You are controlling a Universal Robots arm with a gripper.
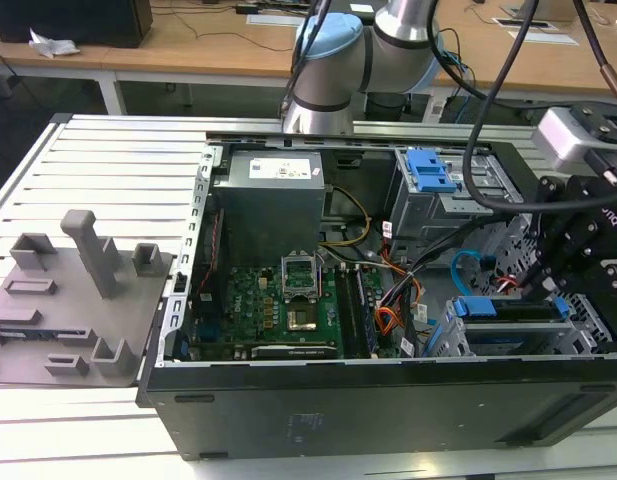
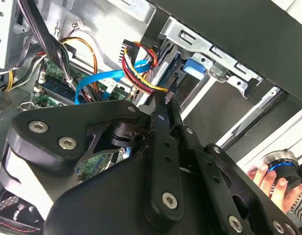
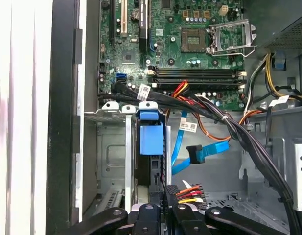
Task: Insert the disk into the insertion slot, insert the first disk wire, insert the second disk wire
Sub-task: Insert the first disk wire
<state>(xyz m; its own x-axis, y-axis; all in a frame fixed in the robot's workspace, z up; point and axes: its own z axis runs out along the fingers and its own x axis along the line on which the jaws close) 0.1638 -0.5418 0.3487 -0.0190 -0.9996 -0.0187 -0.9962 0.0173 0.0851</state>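
The disk [image 1: 513, 338], black in its blue carrier [image 3: 151, 139], sits inside the insertion slot [image 1: 443, 345], the low grey cage [image 3: 111, 156] at the near corner of the open computer case on the exterior view's right. My gripper [image 1: 553, 300] hangs right over that cage. In both wrist views my gripper [image 3: 168, 195] [image 2: 163, 104] is shut on a black plug with red, yellow and black wires [image 3: 190, 193], close to the disk's end. A blue flat data cable [image 3: 199, 153] with its plug free lies beside it.
The motherboard [image 1: 278, 300] and the grey power supply [image 1: 268, 195] fill the case's left half. A taller cage with a blue bracket [image 1: 433, 170] stands behind. Thick black cable bundles [image 3: 248, 142] cross nearby. A grey fixture [image 1: 78, 290] lies outside on the left. A hand [image 2: 268, 178] holds a knob.
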